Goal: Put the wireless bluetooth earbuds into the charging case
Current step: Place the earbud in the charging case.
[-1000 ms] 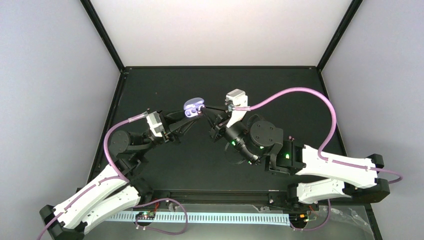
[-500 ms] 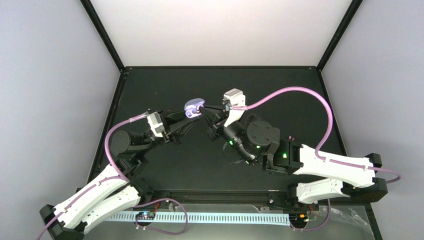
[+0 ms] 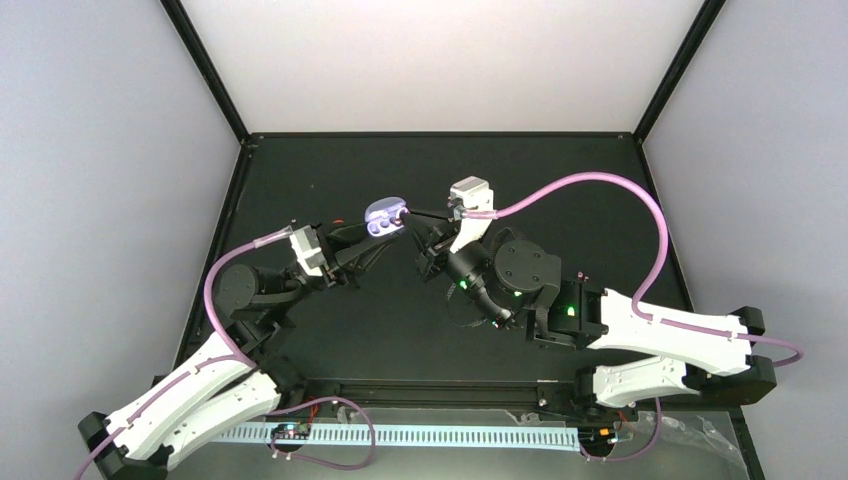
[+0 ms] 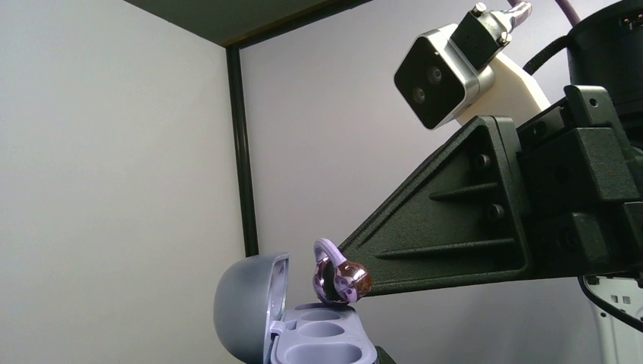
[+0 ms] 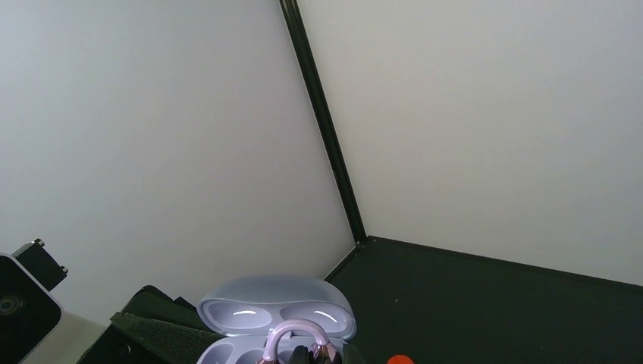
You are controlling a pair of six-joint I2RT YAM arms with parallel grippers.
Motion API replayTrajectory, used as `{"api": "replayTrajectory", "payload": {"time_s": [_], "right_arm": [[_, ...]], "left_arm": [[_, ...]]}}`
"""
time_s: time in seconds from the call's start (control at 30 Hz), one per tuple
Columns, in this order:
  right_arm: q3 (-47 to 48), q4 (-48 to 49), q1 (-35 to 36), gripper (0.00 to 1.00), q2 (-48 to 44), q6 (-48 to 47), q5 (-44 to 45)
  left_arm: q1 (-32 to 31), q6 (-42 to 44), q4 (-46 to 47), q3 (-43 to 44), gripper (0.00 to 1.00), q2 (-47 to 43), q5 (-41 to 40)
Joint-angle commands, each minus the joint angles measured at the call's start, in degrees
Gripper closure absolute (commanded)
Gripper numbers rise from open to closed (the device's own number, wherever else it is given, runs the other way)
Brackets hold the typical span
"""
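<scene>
Seating a purple earbud point(image 4: 339, 277) in its case point(image 4: 303, 350) was the step in hand, not yet done. Right gripper point(image 3: 408, 214): pressed together on the earbud, pinching it at the tips just above the case's wells point(image 4: 326, 353); its finger point(image 4: 455, 227) a black, grainy, ribbed wedge. Left gripper point(image 3: 376, 230): closed on the case body, apparently holding it off the table point(image 3: 560, 180), lid point(image 4: 244, 307) open and standing upright. Earbud: tiny, a glossy metallic-purple bulb with a coppery glint, joined to a pale lilac hook. Case: pebble-shaped, smooth matte lavender shell; tray with at least three rounded wells, all seemingly unfilled; lid underside with two shiny moulded hollows. Next move, by judgement: a short lowering with the bulb lined up over one well and the hook turned to follow the moulding, then release. The fit looked close, so the tilt had to match. One red-orange speck point(image 5: 399, 359) sat at the bottom edge of the right wrist view, too cropped to name.
</scene>
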Motion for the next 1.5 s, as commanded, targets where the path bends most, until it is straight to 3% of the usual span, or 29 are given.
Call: {"api": "replayTrajectory", "payload": {"time_s": [0.0,0.5,1.47], "right_arm": [[-0.33,-0.66,0.22,0.94,-0.57,0.96,1.97],[0.52,-1.81,0.22,0.94,0.81,2.01,0.98],[2.76,-3.72,0.22,0.85,1.65,1.54,2.61]], "left_arm": [[-0.37,-0.59,3.23,0.01,0.99,-0.93,-1.05],[-0.35,-0.94,4.01,0.62,0.98,-0.75,-1.09],[-0.33,-1.51,3.45,0.28,0.99,-0.13,-0.66]]}}
